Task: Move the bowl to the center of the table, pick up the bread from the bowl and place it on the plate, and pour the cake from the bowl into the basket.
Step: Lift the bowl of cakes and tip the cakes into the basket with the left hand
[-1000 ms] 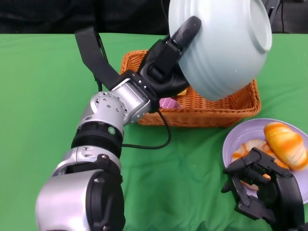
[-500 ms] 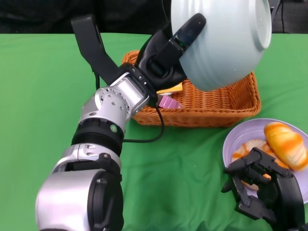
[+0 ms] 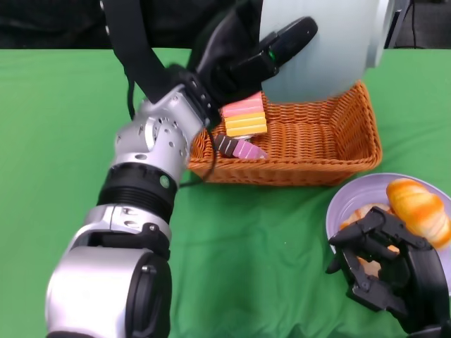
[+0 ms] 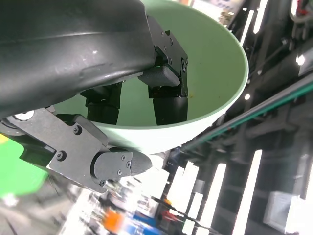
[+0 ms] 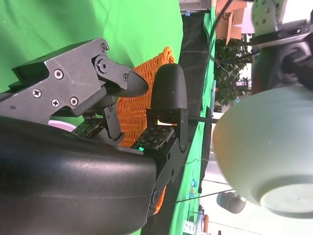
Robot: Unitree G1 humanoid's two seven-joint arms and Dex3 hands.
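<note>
Table: green cloth (image 3: 63, 141).
Left hand (image 3: 243, 60): we see it gripping tipped pale green bowl (image 3: 320, 42) above wicker basket (image 3: 310, 151).
Basket: cake slices (image 3: 243, 116) inside.
Right hand (image 3: 384, 271): fingers closed, empty, beside plate (image 3: 338, 211) with bread (image 3: 419, 211).

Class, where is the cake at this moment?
In the head view, the cake lies inside the basket, at its left end, just below the left hand holding the bowl.

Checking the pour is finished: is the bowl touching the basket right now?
Cannot tell. In the head view the bowl, held by the left hand, overlaps the basket far rim; no gap shows.
</note>
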